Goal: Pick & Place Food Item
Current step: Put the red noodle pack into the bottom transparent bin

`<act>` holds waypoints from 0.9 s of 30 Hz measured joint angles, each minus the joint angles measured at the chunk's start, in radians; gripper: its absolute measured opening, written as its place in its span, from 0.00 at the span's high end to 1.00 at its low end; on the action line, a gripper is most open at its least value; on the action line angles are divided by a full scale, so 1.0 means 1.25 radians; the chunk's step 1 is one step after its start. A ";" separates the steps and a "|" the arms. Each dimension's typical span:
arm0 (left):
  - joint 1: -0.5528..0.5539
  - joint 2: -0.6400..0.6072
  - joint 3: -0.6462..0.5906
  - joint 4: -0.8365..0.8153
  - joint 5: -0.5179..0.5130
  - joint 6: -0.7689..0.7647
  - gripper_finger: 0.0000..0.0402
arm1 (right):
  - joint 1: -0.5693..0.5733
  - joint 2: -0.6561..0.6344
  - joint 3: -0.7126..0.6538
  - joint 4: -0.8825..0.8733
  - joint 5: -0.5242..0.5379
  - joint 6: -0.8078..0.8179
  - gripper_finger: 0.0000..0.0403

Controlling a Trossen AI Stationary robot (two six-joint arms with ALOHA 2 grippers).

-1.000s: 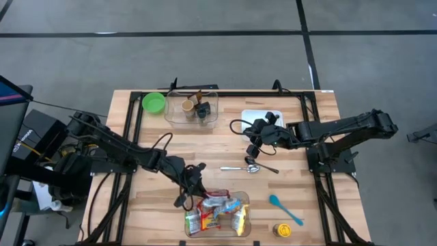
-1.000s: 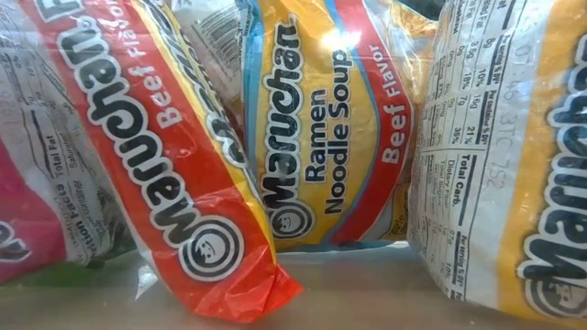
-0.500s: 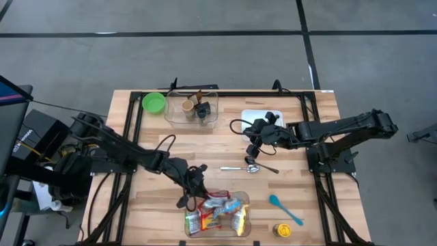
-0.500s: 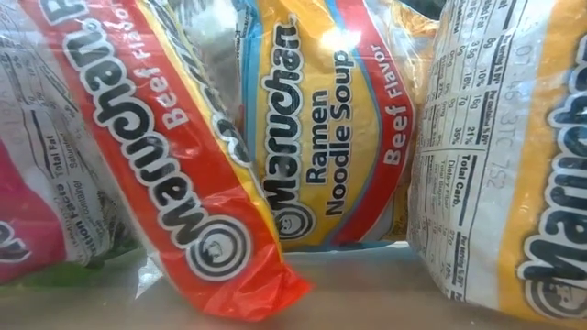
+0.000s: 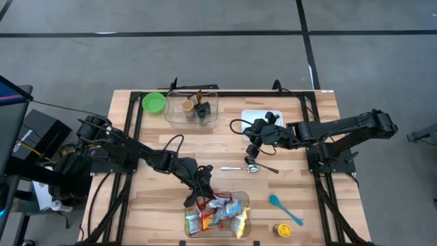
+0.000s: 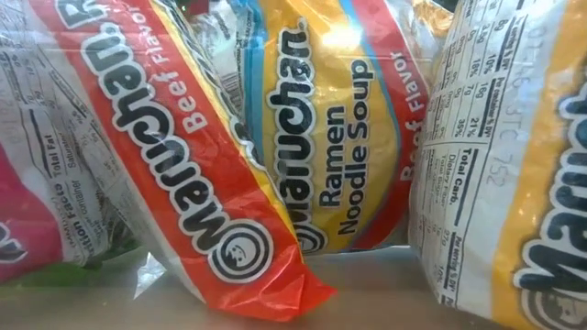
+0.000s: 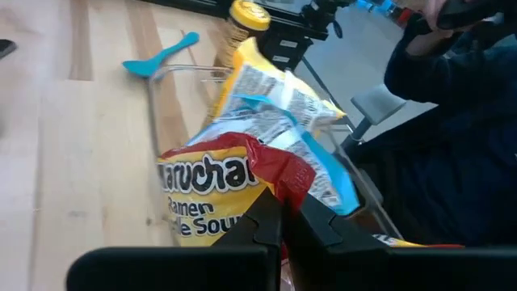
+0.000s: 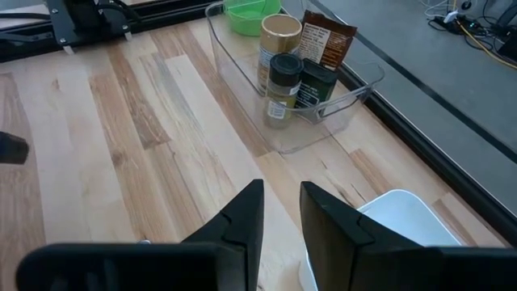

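Observation:
A clear bin (image 5: 246, 205) at the table's near edge holds several Maruchan ramen packets (image 5: 217, 217); they fill the low view, standing tilted against each other, a red-and-yellow one (image 6: 183, 174) in front. My left gripper (image 5: 203, 197) is at the bin's far left corner, shut on the red end of a beef ramen packet (image 7: 210, 190). My right gripper (image 5: 252, 147) hovers right of centre over the wood, slightly open, with nothing between its fingers (image 8: 280, 210). My left gripper pinches the packet's red crimped end (image 7: 279, 174) between its two fingertips. The fingers slant down from the table's left toward the bin. The rest of the packet lies beyond them, inside the bin, against the other packets.
A metal spoon (image 5: 251, 167) lies just near of my right gripper. A white plate (image 5: 258, 117), a clear bin of spice jars (image 5: 192, 108) and a green bowl (image 5: 153, 103) sit far. A teal spoon (image 5: 285, 208) and a yellow-lidded jar (image 5: 281, 230) lie near right. A person (image 7: 452, 97) stands beyond the near edge.
My left gripper has moved down and toward the near right, closer over the bin, staying shut. The held packet has sunk further into the bin; in the low view the front red-and-yellow packet has slid down and to the right.

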 joint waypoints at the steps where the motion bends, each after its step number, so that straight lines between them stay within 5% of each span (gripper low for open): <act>1: 0.005 0.000 0.000 -0.002 0.000 0.000 1.00 | 0.000 0.000 0.000 0.000 0.000 0.000 0.81; 14: 0.024 0.000 0.000 -0.004 -0.002 0.007 0.98 | 0.000 0.000 0.000 0.000 0.000 0.000 0.81; 27: 0.024 0.000 -0.001 0.022 -0.022 0.010 0.71 | 0.000 0.000 0.000 0.000 0.000 0.000 0.81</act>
